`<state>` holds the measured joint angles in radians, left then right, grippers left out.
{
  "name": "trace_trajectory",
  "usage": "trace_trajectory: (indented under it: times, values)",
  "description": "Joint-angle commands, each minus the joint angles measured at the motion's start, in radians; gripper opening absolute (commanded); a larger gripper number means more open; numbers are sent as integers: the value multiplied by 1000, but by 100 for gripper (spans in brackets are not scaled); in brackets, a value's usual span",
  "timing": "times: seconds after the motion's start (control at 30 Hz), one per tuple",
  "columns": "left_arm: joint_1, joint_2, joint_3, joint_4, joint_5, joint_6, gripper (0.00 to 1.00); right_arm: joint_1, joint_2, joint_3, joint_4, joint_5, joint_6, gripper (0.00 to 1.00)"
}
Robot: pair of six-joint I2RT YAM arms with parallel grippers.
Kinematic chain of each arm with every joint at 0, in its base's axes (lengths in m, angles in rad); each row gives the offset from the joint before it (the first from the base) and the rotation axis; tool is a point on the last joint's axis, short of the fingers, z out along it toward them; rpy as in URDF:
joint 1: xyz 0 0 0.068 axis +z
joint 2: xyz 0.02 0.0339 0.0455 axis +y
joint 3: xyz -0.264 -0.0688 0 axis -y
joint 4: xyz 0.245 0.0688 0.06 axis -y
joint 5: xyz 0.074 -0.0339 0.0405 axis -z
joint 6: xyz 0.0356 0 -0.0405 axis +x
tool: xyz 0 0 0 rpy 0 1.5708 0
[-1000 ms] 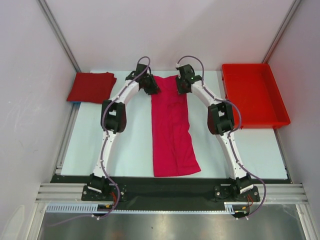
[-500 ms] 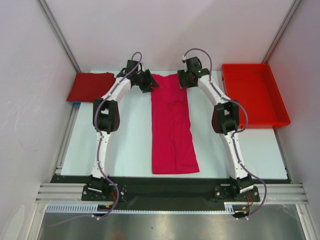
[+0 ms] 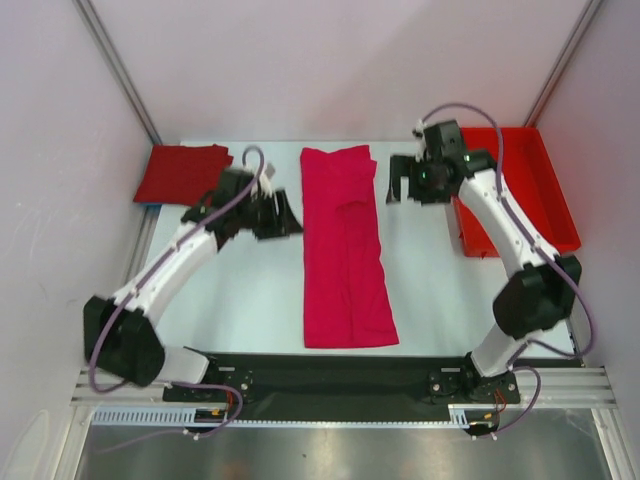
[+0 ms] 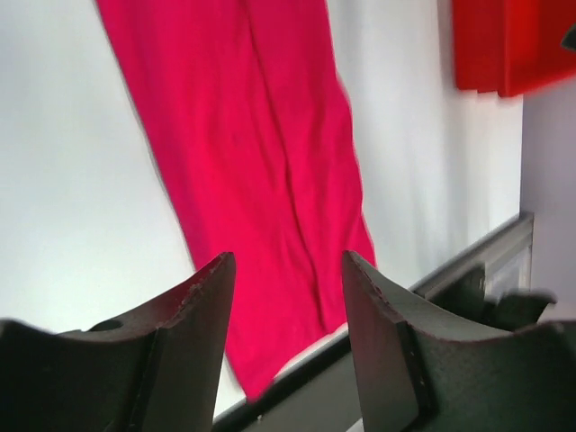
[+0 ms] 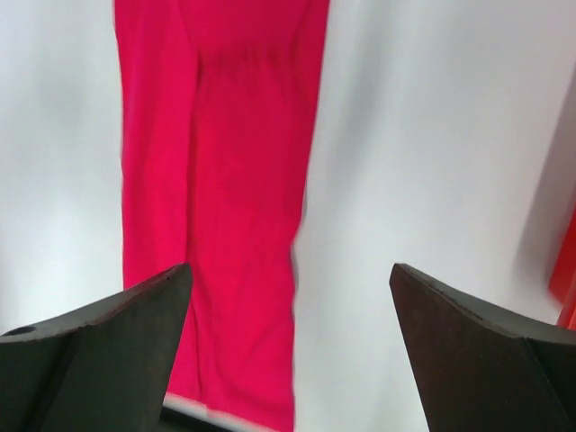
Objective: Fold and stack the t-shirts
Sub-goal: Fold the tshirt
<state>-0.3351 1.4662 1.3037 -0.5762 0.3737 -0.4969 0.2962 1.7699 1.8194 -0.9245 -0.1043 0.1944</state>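
Note:
The magenta-pink t-shirt (image 3: 342, 250) lies flat as a long narrow strip down the middle of the table, also seen in the left wrist view (image 4: 261, 162) and the right wrist view (image 5: 225, 180). The crimson t-shirt (image 3: 183, 173) rests folded at the back left corner. My left gripper (image 3: 285, 215) hovers just left of the pink strip's far half, open and empty (image 4: 286, 270). To the right of the strip's far end, my right gripper (image 3: 398, 182) stands wide open with nothing between its fingers (image 5: 290, 274).
A rigid red plastic tray (image 3: 515, 190) stands at the back right, with the right forearm passing over its left rim; its corner shows in the left wrist view (image 4: 504, 45). The black front rail (image 3: 340, 365) runs along the near edge, just below the pink shirt's hem.
Both grippers have let go of the pink shirt's far end and opened. The left arm swung out to the left and lower, the right arm out to the right toward the tray.

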Motion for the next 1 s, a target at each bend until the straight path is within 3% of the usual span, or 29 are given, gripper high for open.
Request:
trace_trajectory:
  times: [0.0,0.07,0.1,0.23,0.4,0.57,0.87,0.97]
  values:
    - [-44,-186,-310,54,20,-57,57,1,-163,-289,1,-90,37,100]
    - [-73,-280,-433,102,62,-139,57,1,-285,-418,39,-132,78,98]
    - [-84,-373,-543,148,67,-164,57,1,-321,-553,58,-188,95,92]
    - [-130,-536,-783,225,62,-287,61,4,-499,-823,147,-311,200,73]
    - [-183,-564,-929,311,79,-370,61,6,-604,-1020,208,-354,247,70]
    - [-226,-544,-972,372,67,-417,60,8,-648,-1164,257,-429,290,60]
    - [-364,-383,-985,463,28,-534,57,21,-713,-1261,257,-371,324,55]
    - [-398,-363,-980,420,-21,-566,56,29,-684,-1266,246,-356,339,54]
